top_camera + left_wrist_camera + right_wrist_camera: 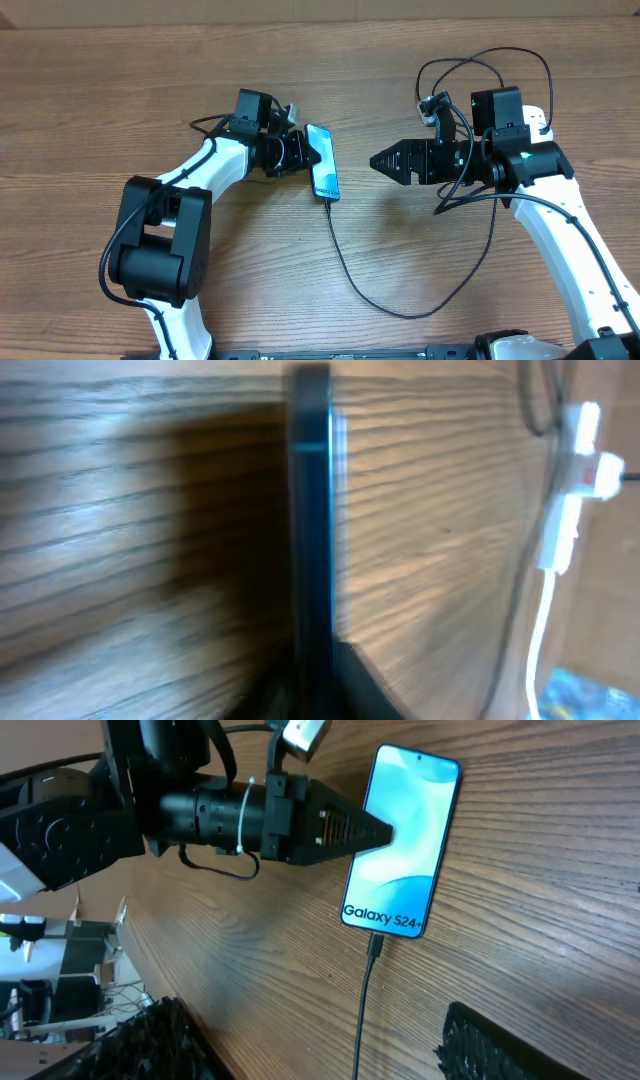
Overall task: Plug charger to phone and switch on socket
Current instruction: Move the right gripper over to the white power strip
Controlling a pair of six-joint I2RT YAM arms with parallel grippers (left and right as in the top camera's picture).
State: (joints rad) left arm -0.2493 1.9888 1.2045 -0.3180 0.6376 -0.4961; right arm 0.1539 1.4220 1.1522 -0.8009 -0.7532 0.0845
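Overhead, left side: left gripper (pixel 300 153) reaches in from the left, tips against the left edge of the phone (pixel 322 162).
Left gripper state: cannot tell whether it is clenched on the phone or letting go. The left wrist view shows only the phone edge-on, blurred.
Phone: mid-tabletop (pixel 120 90), between the two grippers, screen lit, "Galaxy" end nearest the charger lead.
Charger (pixel 345 265): connector (pixel 375 945) sits in the phone's Galaxy end. The lead runs off across the wood and loops right, with slack. Plug end not made out.
Right gripper (pixel 385 160): released, empty, near the phone's right side but apart from it.
Socket (pixel 585 435): white piece with a red mark (pixel 592 478), far right in the left wrist view. Probably it, but blurred.
Step, judged: plugging looks done, and the switch is what is left.
Doing it well: come off the phone without tugging the connector and keep the slack. Press the red mark squarely with one fingertip so the socket does not slide.
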